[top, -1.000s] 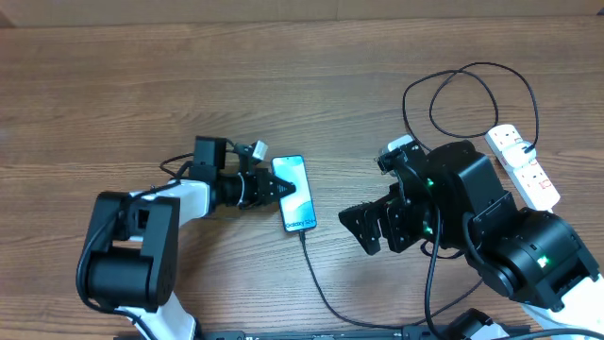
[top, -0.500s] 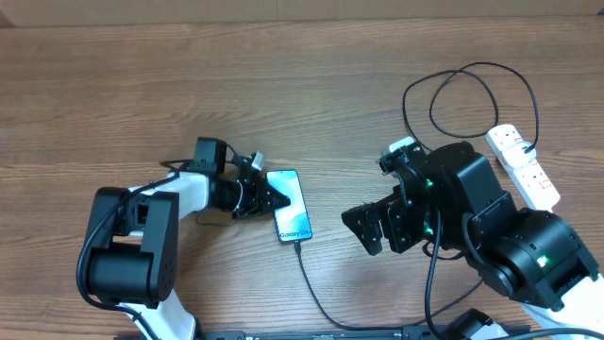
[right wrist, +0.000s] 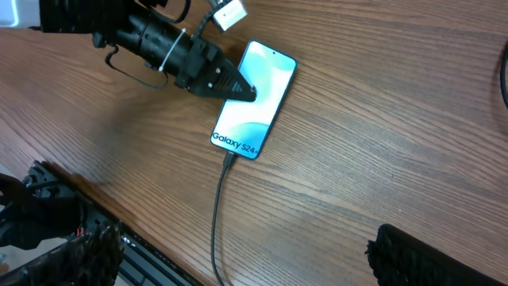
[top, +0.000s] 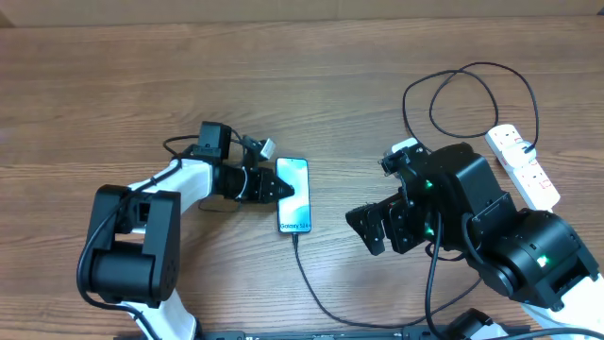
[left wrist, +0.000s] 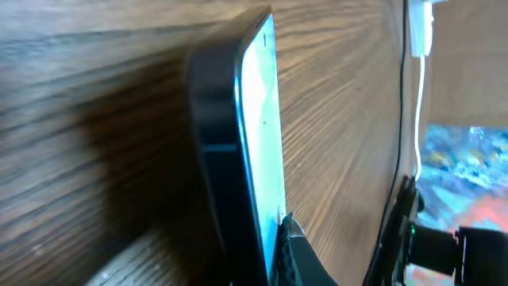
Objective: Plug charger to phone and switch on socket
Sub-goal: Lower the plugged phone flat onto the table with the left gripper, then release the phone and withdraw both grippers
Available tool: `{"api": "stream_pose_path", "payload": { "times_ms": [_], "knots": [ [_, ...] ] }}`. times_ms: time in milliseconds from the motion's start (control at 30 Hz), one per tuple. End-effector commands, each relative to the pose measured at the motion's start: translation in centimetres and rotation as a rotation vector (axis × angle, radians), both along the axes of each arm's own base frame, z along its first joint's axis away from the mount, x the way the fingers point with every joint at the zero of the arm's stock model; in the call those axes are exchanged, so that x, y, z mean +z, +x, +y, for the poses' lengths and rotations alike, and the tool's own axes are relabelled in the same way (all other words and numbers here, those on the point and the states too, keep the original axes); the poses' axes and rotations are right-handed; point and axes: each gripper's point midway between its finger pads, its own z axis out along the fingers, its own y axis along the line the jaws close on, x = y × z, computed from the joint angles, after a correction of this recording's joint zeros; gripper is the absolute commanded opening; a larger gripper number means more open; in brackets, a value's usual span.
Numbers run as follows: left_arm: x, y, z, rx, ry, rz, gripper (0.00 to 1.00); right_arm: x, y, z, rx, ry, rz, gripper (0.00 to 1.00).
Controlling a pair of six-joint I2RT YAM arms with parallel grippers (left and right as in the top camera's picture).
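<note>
One tug and the charger (right wrist: 215, 222) could be pulled out of the phone (top: 293, 195), which is pinched by the left gripper (top: 280, 187) on the table (top: 283, 76); the right gripper (top: 370, 229) is held wide.

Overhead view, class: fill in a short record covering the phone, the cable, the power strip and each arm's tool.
phone: screen up and lit, reads Galaxy S24+
cable: tip in the phone's bottom end
power strip: far right; switch state too small to tell
left tool: shut on the phone's long edge
right tool: open, empty, apart from the phone
</note>
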Motion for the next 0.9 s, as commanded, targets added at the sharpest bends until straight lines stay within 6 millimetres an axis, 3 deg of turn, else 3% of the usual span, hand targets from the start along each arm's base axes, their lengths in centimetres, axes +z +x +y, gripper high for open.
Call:
{"api": "stream_pose_path", "payload": {
  "times_ms": [0, 267, 633, 867],
  "knots": [
    [-0.7, -0.1, -0.7, -0.069, -0.037, -0.031, 0.07, 1.0, 0.3, -0.2, -0.014, 0.010, -0.033, 1.00],
    [-4.6, -1.7, -0.4, -0.058, -0.019, 0.112, 0.11, 1.0, 0.3, -0.2, -0.015, 0.010, -0.034, 1.00],
    [-6.7, -1.8, 1.2, 0.017, 0.119, 0.189, 0.27, 1.0, 0.3, -0.2, -0.015, 0.010, -0.034, 1.00],
    [-8.8, -2.9, 3.7, 0.058, 0.311, 0.252, 0.32, 1.0, 0.5, -0.4, -0.024, 0.002, -0.042, 1.00]
  ]
}}
